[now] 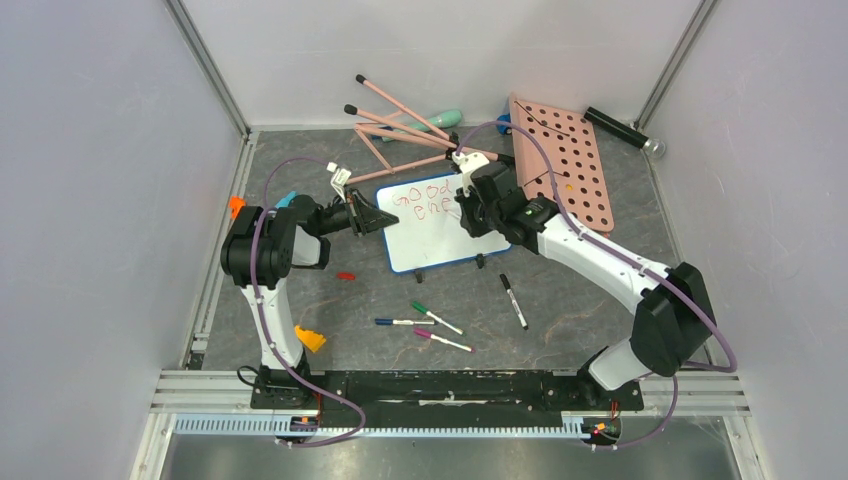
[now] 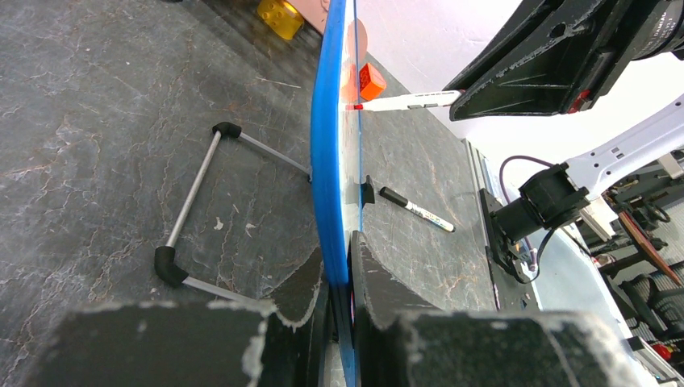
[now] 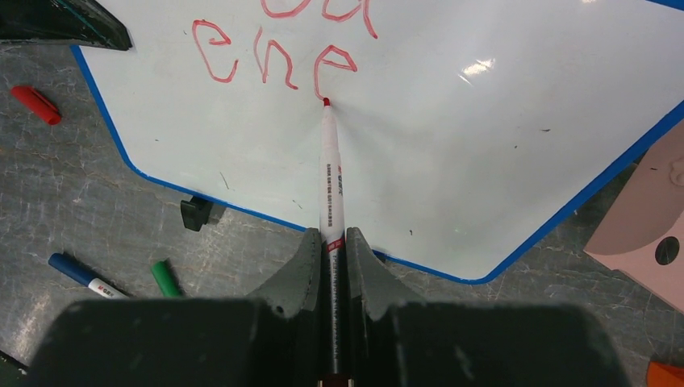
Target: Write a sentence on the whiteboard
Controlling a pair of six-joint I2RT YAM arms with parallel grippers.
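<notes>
We see the whiteboard [image 1: 445, 240] mid-table, left of the pink pegboard [image 1: 570, 170]. Our left gripper [image 2: 339, 254] is clamped on its left edge. Our right gripper [image 3: 332, 240] pinches a red marker [image 3: 331, 169], its tip touching the board at the end of the unfinished sentence [image 3: 270, 64], "good ene".

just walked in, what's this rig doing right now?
Mid-writing. The right end effector is shut on a white marker with a red tip, and the tip is pressed to the small blue-rimmed white whiteboard. The left end effector clamps the board's edge. The red handwritten sentence reads "good" and "ene" so far, so it is unfinished. Spare markers lie on the dark table.
</notes>
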